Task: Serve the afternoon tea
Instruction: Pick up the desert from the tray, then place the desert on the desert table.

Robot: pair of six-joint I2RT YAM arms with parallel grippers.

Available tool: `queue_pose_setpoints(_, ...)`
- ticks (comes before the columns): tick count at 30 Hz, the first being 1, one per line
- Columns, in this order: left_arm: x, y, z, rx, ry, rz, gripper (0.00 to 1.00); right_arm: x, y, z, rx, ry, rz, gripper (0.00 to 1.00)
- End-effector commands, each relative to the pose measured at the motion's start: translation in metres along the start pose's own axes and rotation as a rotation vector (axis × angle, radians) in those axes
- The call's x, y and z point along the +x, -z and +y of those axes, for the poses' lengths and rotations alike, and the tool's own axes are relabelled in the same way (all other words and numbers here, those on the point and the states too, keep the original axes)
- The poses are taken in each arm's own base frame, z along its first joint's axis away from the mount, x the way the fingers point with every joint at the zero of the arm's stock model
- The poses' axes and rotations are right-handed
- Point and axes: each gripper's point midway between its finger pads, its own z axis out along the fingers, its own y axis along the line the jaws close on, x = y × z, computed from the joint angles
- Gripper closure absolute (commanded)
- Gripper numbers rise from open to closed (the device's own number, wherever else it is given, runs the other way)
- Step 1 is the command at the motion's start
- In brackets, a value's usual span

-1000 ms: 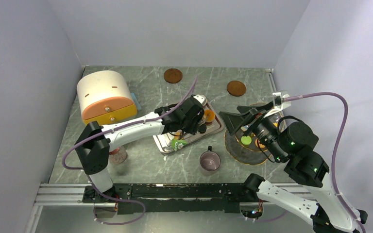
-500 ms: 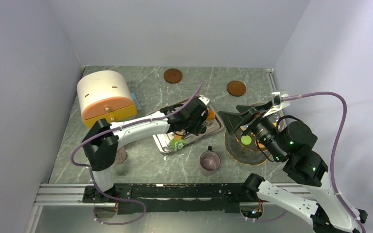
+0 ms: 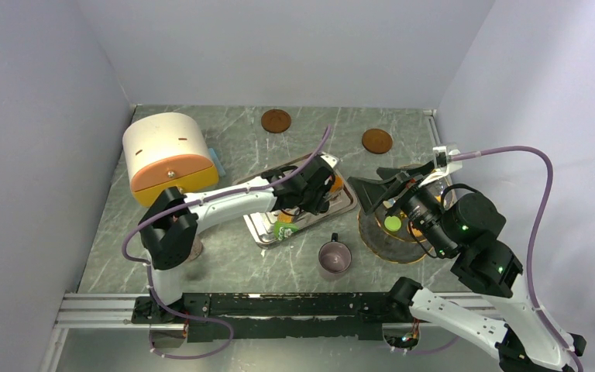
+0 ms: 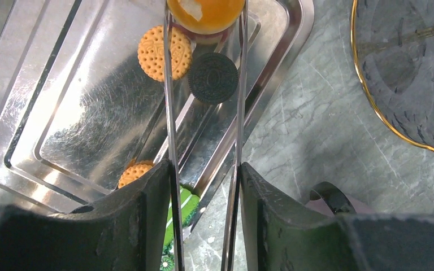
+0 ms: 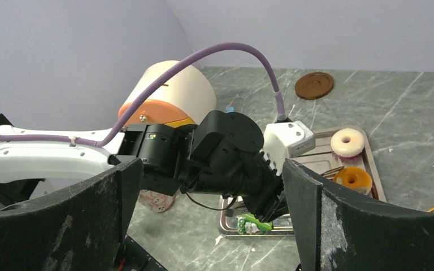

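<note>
L tool [image 4: 203, 169] half-closed on thin steel tongs [image 4: 168, 113]. Tong tips flank orange glazed ring treat [image 4: 205, 11] at far end of rectangular steel tray [image 4: 79, 130], straight ahead along tong axis. R tool [image 5: 212, 166] wide open, empty, over gold-rimmed glass plate [image 4: 407, 84]. L arm [image 3: 225, 203] nearer.

On the silver tray [image 4: 62, 113] you have a dotted orange biscuit [image 4: 164, 53], a black biscuit [image 4: 213, 78], an orange doughnut [image 4: 205, 12] and a cream ring [image 5: 339, 145]. Right of the tray, the dark plate [image 4: 407, 68] is gold-rimmed. The counter [image 4: 316, 130] is grey-green marble with white veins.
</note>
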Motion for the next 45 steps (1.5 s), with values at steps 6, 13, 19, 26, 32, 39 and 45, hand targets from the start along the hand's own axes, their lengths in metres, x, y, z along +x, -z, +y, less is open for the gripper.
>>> queue_pose_setpoints(6, -0.038, 0.024, -0.001, 0.011, 0.042, -0.117, 0.56, 0.000, -0.002, -0.003, 0.010, 0.015, -0.014, 0.02)
queue_pose_setpoints(13, -0.048, 0.041, -0.002, 0.024, 0.062, -0.137, 0.58, -0.001, -0.002, -0.003, 0.011, 0.012, -0.016, 0.02)
queue_pose_setpoints(19, -0.063, 0.061, -0.012, 0.092, 0.087, -0.187, 0.59, -0.004, 0.001, 0.001, -0.012, 0.002, -0.030, 0.02)
queue_pose_setpoints(26, -0.086, 0.098, -0.028, 0.212, 0.128, -0.264, 0.60, -0.003, 0.001, 0.001, -0.011, -0.001, -0.026, 0.02)
queue_pose_setpoints(32, -0.096, 0.123, -0.041, 0.307, 0.125, -0.291, 0.60, -0.002, 0.000, 0.001, -0.010, -0.002, -0.026, 0.02)
queue_pose_setpoints(39, -0.099, 0.134, -0.059, 0.404, 0.125, -0.297, 0.61, -0.003, 0.000, 0.002, -0.018, -0.010, -0.028, 0.02)
queue_pose_setpoints(45, -0.103, 0.139, -0.074, 0.456, 0.117, -0.303, 0.61, -0.005, 0.001, 0.002, -0.016, -0.009, -0.028, 0.02)
